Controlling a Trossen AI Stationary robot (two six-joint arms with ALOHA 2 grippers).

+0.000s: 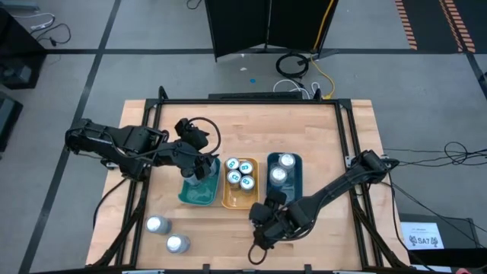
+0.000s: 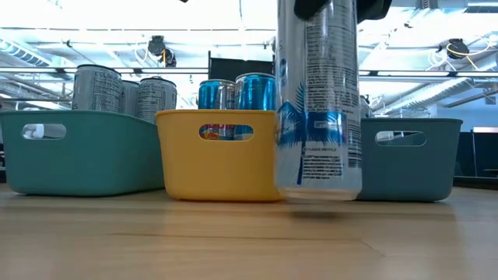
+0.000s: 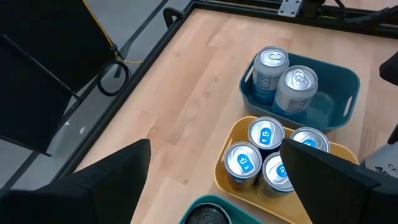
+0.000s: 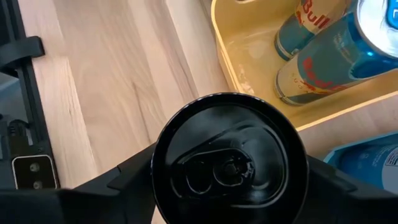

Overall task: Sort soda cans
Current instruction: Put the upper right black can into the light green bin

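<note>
My right gripper is shut on a tall silver soda can with blue print and a black top, in front of the orange tray. My left gripper hangs open over the teal tray, above a dark can top, touching nothing. The orange tray holds several blue-topped cans. Two silver cans stand in the blue tray. Two more cans stand on the table near its front left. My right gripper pinches the can at its upper end, one finger on each side of the black top. The fingers come from above, pointing down. The can hangs upright below them, its bottom lifted just clear of the table.
The three trays stand side by side at the table's middle: teal left, orange centre, blue right. Grey cans rise above the teal tray's rim. A black frame runs along the table's edges. Bare wood lies toward the near right and far side.
</note>
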